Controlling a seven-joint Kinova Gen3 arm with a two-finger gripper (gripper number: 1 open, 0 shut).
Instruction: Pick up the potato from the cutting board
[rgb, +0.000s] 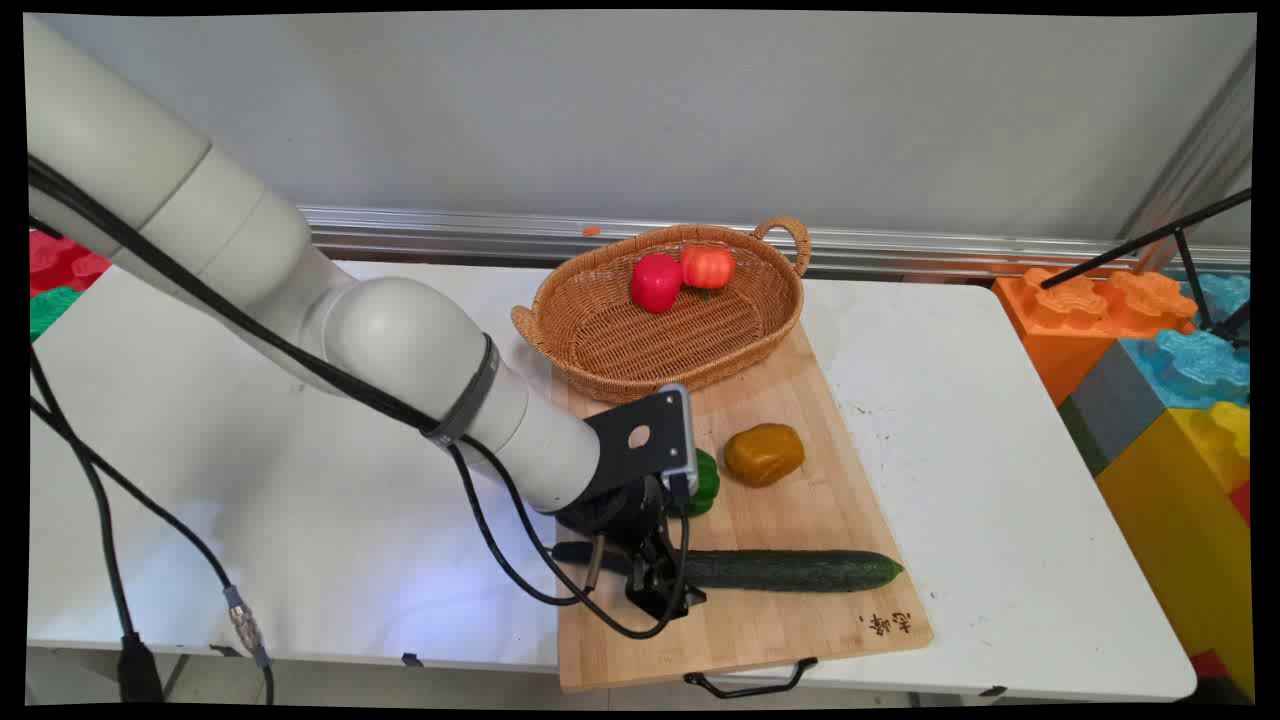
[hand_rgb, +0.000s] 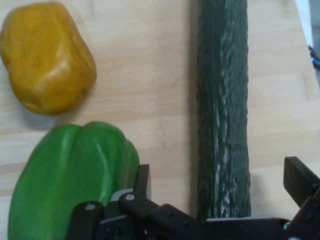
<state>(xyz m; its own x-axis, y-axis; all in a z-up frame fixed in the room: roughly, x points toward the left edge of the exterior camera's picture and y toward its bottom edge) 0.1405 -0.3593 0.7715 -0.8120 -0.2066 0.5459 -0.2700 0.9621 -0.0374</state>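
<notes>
Two views show the black claw (rgb: 660, 585) lowered over the near part of a wooden cutting board (rgb: 800, 620), straddling a dark green cucumber (rgb: 790, 570). In the hand view the claw (hand_rgb: 220, 190) stands wide open, one finger (hand_rgb: 142, 180) on the side of the green pepper and the other finger (hand_rgb: 300, 180) on the far side of the cucumber (hand_rgb: 223, 110), which lies in the gap between them. Whether either finger touches the cucumber cannot be told, and nothing looks clamped.

Left of the claw in the main view lies bare white counter (rgb: 300, 500), with black cables (rgb: 100, 520) hanging down across it. The cucumber's left end pokes out just past the claw, while its middle part there is covered by the linkage.

Just behind the claw sits a green pepper (rgb: 706, 485), mostly hidden by the wrist in the main view; the hand view shows the green pepper (hand_rgb: 70, 180) more fully, though cut off at the bottom edge, just beside one finger. Right of it, a little apart, rests a yellow pepper (rgb: 764, 454), whose top is clipped in the hand view (hand_rgb: 47, 57).

Farther behind, a wicker basket (rgb: 600, 340) overlaps the board's far end and holds a red pepper (rgb: 656, 282) touching an orange-red tomato (rgb: 708, 266).

To the far right, beyond the counter's edge, stand large coloured building blocks (rgb: 1160, 400), cut off by the frame.
</notes>
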